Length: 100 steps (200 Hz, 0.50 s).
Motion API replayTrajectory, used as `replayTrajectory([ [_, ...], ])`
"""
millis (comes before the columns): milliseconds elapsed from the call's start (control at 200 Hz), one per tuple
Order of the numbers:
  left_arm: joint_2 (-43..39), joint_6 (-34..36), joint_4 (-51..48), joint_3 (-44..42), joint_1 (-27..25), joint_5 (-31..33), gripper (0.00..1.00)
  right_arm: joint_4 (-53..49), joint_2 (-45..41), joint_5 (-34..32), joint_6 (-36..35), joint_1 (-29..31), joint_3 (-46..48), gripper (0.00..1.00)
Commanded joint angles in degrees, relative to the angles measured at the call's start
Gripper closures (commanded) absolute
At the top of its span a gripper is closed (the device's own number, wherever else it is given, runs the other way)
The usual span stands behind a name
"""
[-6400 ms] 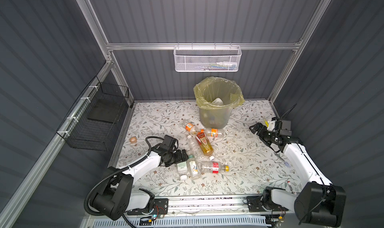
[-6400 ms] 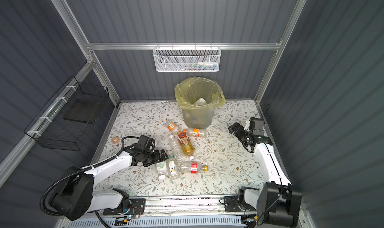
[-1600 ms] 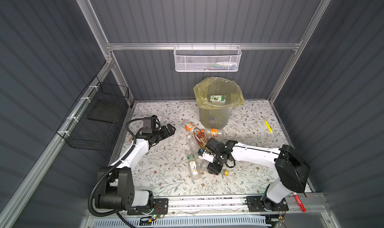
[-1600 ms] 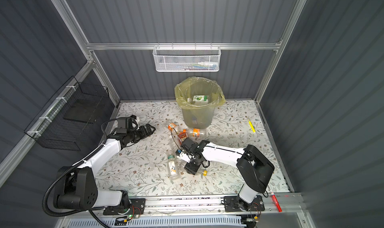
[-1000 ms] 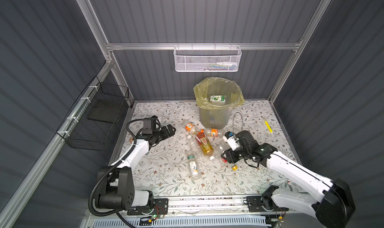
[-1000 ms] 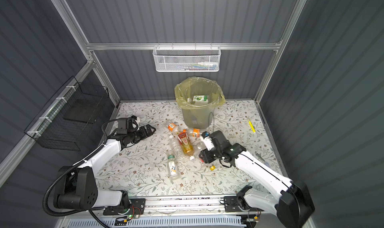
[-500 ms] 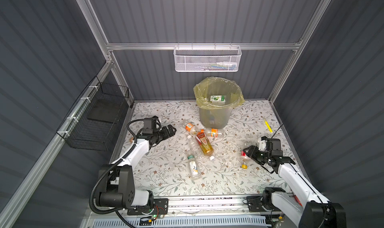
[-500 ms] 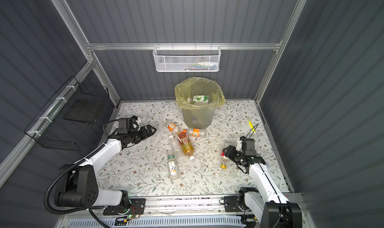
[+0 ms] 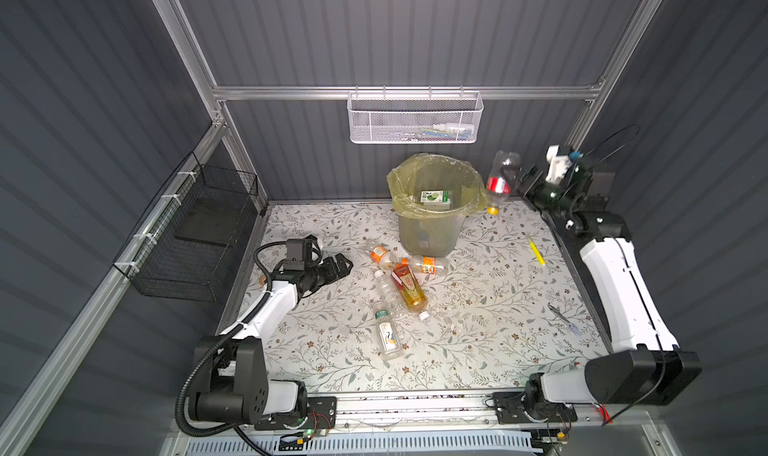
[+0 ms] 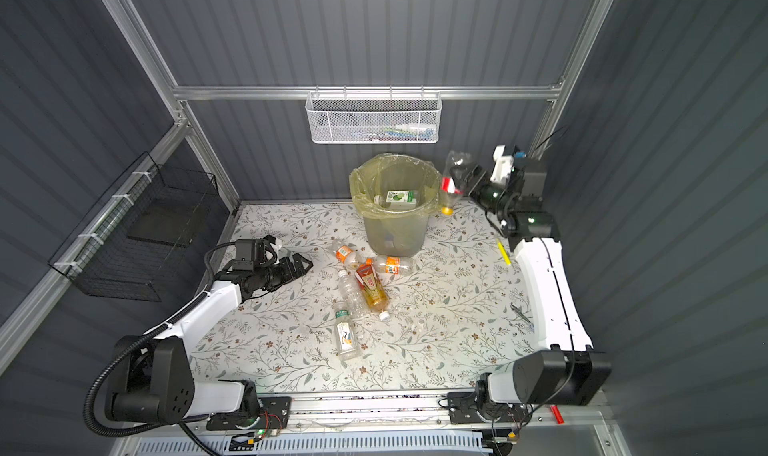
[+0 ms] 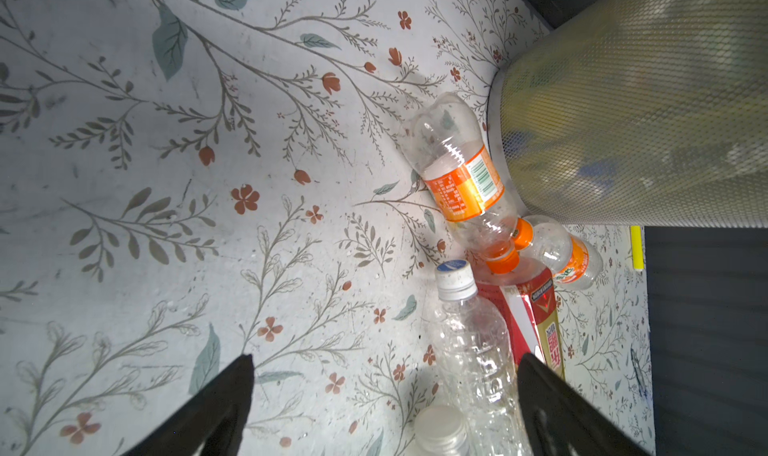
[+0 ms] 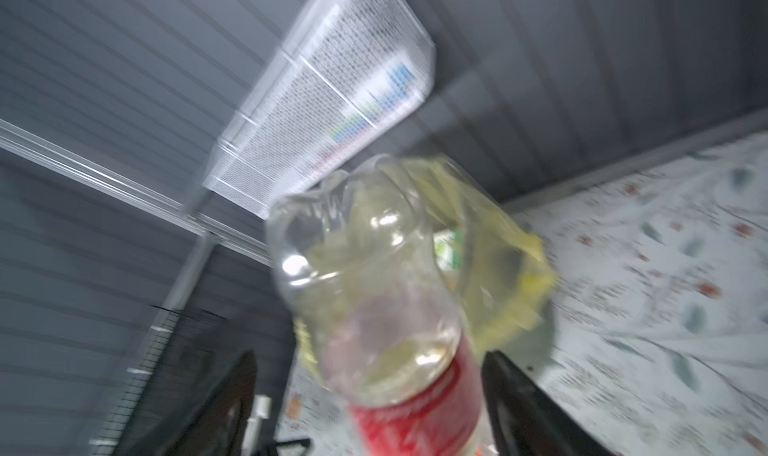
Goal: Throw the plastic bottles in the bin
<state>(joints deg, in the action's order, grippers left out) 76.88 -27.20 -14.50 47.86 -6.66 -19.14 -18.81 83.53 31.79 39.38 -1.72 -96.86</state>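
Note:
My right gripper [image 9: 524,182] is raised beside the bin's right rim with its jaws open. A clear bottle with a red label [image 9: 498,180] hangs cap-down in the air just in front of them, loose between the fingers [image 12: 511,391]. The grey bin [image 9: 428,229] with a yellow bag holds a green-labelled bottle [image 9: 434,197]. Several bottles lie on the floor before it: two with orange labels [image 9: 380,253], an amber one [image 9: 409,287], a clear one [image 11: 469,350] and a green-capped one [image 9: 388,335]. My left gripper [image 9: 343,262] stands open, low, left of this pile.
A white mesh basket [image 9: 415,119] hangs on the back wall above the bin. A black wire basket [image 9: 195,233] hangs on the left wall. A yellow pen [image 9: 536,252] and small metal pliers [image 9: 559,312] lie near the right edge.
My right arm swung up from the floor at the front right to the bin's right side with the red-labelled bottle, and its jaws opened. The left arm rose a little and moved aside.

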Motion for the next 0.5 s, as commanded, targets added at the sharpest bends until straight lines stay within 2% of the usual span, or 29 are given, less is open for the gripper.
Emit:
replayTrajectory([
  [0,-2.44,1.98,-3.40,-1.60,-0.35,-0.20,0.01,-7.08,5.02,6.35,1.85,0.31,-1.18,0.01],
  [180,-3.19,0.79,-3.99,-2.23,-4.44,-0.20,0.00,2.89,-2.61,5.16,4.48,-3.29,19.97,0.01],
  [210,-2.83,0.72,-4.20,-1.86,-5.83,1.84,0.00,3.44,-3.64,4.79,4.30,-3.84,22.59,0.01],
  [355,-1.08,-1.24,-3.73,-0.36,-12.27,2.75,0.00,2.70,-7.31,3.38,1.60,-5.73,29.41,0.01],
  [495,-1.50,-3.37,-1.67,-1.65,-13.30,4.14,0.00,0.53,-9.27,0.54,-0.64,-7.88,32.87,0.01],
])
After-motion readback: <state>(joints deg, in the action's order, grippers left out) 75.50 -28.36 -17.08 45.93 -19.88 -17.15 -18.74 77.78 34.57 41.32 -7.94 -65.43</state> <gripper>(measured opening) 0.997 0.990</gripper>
